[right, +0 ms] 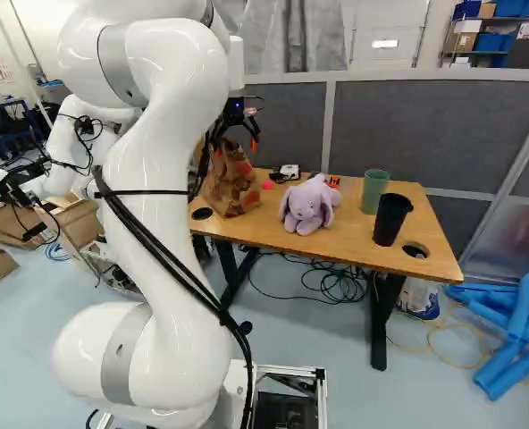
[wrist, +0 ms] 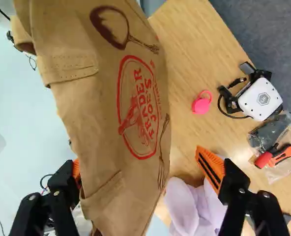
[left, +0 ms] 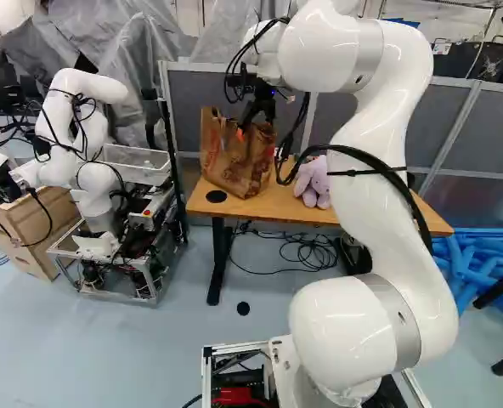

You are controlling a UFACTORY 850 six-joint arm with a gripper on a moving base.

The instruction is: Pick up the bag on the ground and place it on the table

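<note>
At the left end of the wooden table (left: 319, 212) the brown paper bag (left: 234, 166) stands, leaning a little; the right base view shows the bag (right: 231, 186) left of the plush toy. My gripper (left: 256, 126) is over the bag's top, pointing down. In the wrist view the gripper (wrist: 143, 168) is open wide. The bag (wrist: 113, 88) passes between its fingers, close to one finger, whose orange pad it partly hides. A broad gap separates the bag from the other orange pad (wrist: 210, 167).
A lilac plush rabbit (right: 309, 206), a green cup (right: 374, 191) and a black cup (right: 391, 219) stand on the table. A pink item (wrist: 201, 103) and a white device (wrist: 261, 100) lie near the bag. Another robot (left: 90, 161) stands at the left; grey partitions are behind the table.
</note>
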